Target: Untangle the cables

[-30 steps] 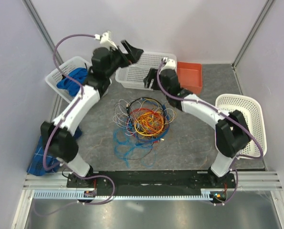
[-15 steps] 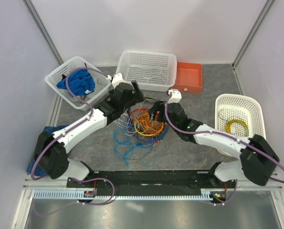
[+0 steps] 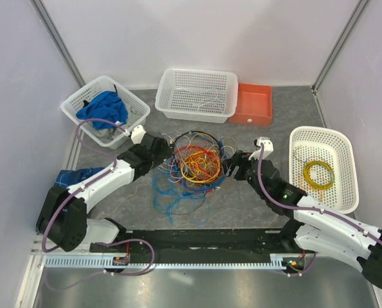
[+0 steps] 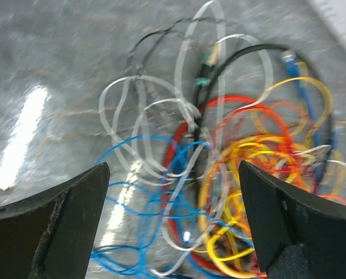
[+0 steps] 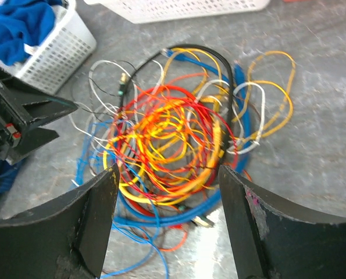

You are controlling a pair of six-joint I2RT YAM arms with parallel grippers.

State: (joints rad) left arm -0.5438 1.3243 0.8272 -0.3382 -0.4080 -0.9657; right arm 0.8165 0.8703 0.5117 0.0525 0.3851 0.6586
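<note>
The cables lie on the grey table as one tangled bunch of yellow, orange, red, blue, black and white loops. My left gripper is low at the bunch's left edge, open and holding nothing. In the left wrist view the left gripper frames blue, white and red strands of the cables. My right gripper sits at the bunch's right edge, also open and empty. The right wrist view has the right gripper standing wide over the yellow-red core of the cables, with the left gripper opposite.
A white basket with blue cloth stands back left, another white basket back centre, and an orange tray beside it. The right white basket holds a yellow coil. A blue cloth lies at the left table edge.
Both arms have come down from the back of the table and pulled outward, ending on either side of the bunch. Both grippers stayed open. The bunch has not moved.
</note>
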